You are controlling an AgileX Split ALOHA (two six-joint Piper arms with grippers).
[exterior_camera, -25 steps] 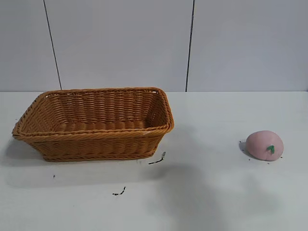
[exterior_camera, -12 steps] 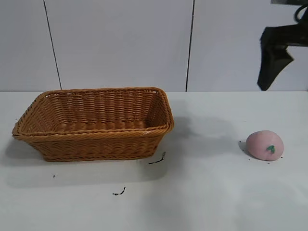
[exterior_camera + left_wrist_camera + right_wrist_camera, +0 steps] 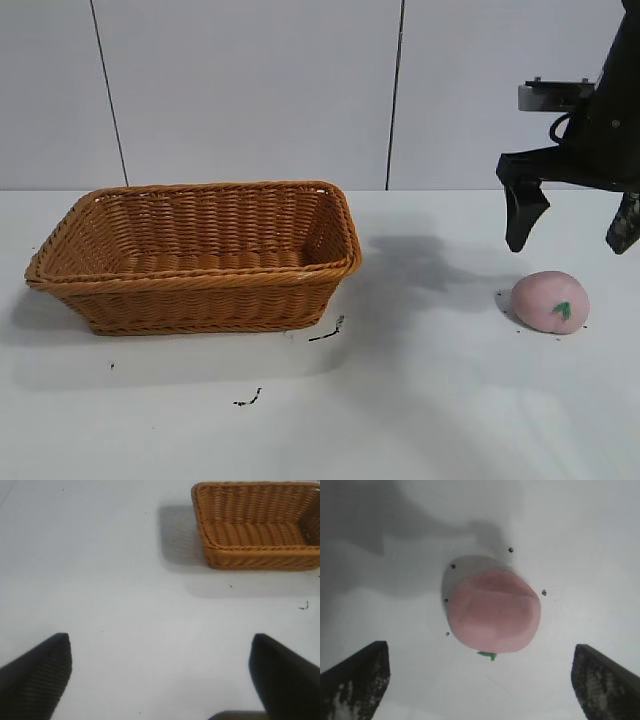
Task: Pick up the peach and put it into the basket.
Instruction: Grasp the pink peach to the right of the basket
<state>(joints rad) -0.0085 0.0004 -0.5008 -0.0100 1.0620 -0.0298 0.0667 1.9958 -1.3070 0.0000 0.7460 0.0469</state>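
Note:
The pale-pink peach [image 3: 550,302] with a green leaf mark lies on the white table at the right. It also shows in the right wrist view [image 3: 493,611]. My right gripper [image 3: 574,225] hangs open just above the peach, its two black fingers spread wider than the fruit, and holds nothing. In its own view the right gripper [image 3: 480,680] has the peach between its fingers. The orange-brown wicker basket [image 3: 196,255] stands empty at the left and shows far off in the left wrist view [image 3: 257,525]. My left gripper [image 3: 160,672] is open and empty over bare table.
Small dark specks and scraps [image 3: 326,333] lie on the table in front of the basket. Tiny dark dots [image 3: 544,592] ring the peach. A grey panelled wall [image 3: 260,90] stands behind the table.
My right arm has come into the exterior view from the upper right and lowered towards the peach. The peach and basket have not moved.

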